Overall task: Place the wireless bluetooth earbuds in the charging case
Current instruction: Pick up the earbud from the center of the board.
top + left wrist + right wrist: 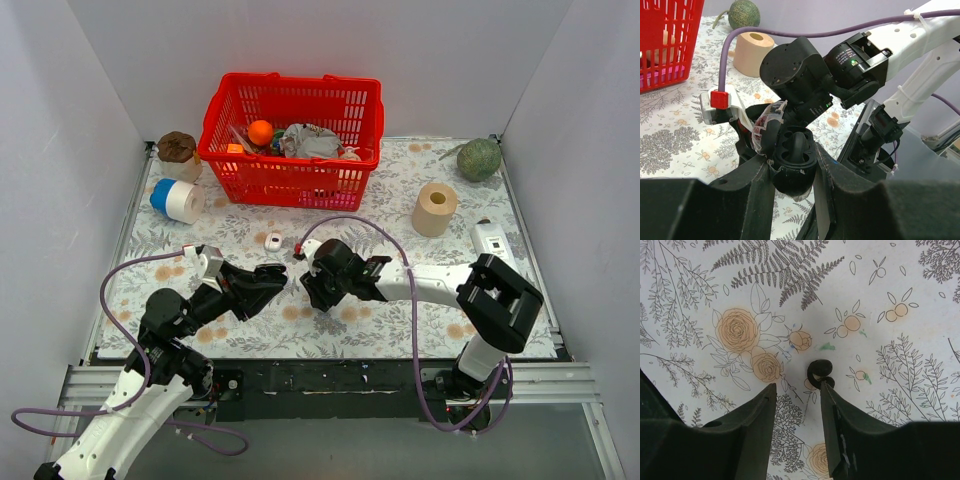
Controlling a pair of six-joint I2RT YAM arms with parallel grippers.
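The black charging case (790,172) is clamped between the fingers of my left gripper (792,165), its open top facing the camera with a black rounded piece (801,141) seated in it. In the top view the left gripper (272,282) sits tip to tip with my right gripper (310,287) mid-table. The right gripper (797,387) hangs open just over the flowered cloth with nothing between its fingers. One black earbud (819,371) lies on the cloth, touching the tip of the right-hand finger (840,425). No white earbuds show clearly.
A small white item (273,241) lies just beyond the grippers. A red basket (290,140) of clutter stands at the back, a tape roll (178,200) and a brown object (177,147) at the left. To the right are a paper roll (435,208), a green melon (479,158) and a white device (492,240).
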